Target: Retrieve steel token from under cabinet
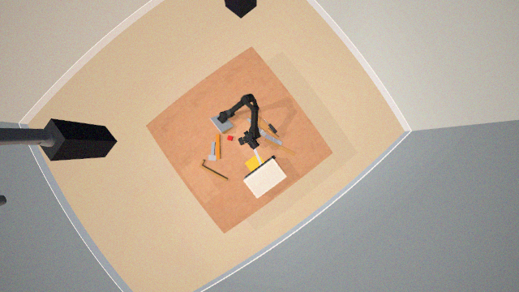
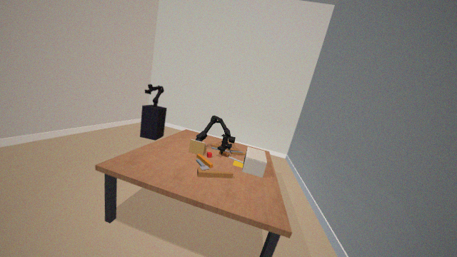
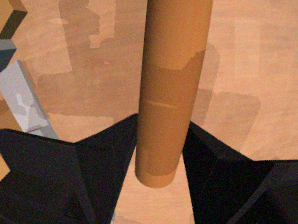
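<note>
My gripper [image 1: 250,142] [image 2: 225,148] [image 3: 160,121] is shut on a brown round rod [image 3: 174,56], which runs forward from between the fingers. The rod ends in a pale tip [image 1: 256,154] that reaches toward the yellow marked area [image 1: 252,163] [image 2: 238,164]. The cream cabinet [image 1: 265,178] [image 2: 255,162] stands just behind that area. The gripper hangs low over the table [image 1: 182,134] [image 2: 161,171], in front of the yellow area. The steel token shows in no view. The vent slots are too small to make out.
A red cube [image 1: 229,138] [image 2: 209,154], an orange bar [image 1: 218,146] [image 2: 205,160], a grey piece [image 1: 212,152] and a long L-shaped hook [image 1: 214,172] [image 2: 215,173] lie to one side. Grey and dark tools [image 1: 271,137] lie on the other side of the arm.
</note>
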You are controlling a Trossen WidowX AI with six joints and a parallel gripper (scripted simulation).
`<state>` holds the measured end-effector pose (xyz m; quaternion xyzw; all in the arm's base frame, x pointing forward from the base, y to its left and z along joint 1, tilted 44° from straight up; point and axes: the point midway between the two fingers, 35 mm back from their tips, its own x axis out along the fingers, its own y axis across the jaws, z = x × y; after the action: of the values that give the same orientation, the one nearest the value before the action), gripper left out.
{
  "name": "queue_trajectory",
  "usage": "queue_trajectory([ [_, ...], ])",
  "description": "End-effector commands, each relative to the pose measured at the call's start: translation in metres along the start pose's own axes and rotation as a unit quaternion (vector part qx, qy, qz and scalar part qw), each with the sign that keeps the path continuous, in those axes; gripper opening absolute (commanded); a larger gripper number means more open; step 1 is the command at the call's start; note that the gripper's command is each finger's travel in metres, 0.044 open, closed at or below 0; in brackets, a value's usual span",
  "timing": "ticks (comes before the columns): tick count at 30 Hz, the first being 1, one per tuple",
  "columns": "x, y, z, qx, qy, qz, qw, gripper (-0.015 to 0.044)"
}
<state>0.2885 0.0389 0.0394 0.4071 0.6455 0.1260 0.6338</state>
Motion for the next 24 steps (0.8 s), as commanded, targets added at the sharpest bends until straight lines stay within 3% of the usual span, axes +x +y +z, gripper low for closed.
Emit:
queue_trajectory([
  [1,0.001,0.0,-0.006,0.003,0.001,0.0,1.0,0.0],
  [24,0.001,0.002,-0.034,0.004,0.002,0.0,1.0,0.0],
])
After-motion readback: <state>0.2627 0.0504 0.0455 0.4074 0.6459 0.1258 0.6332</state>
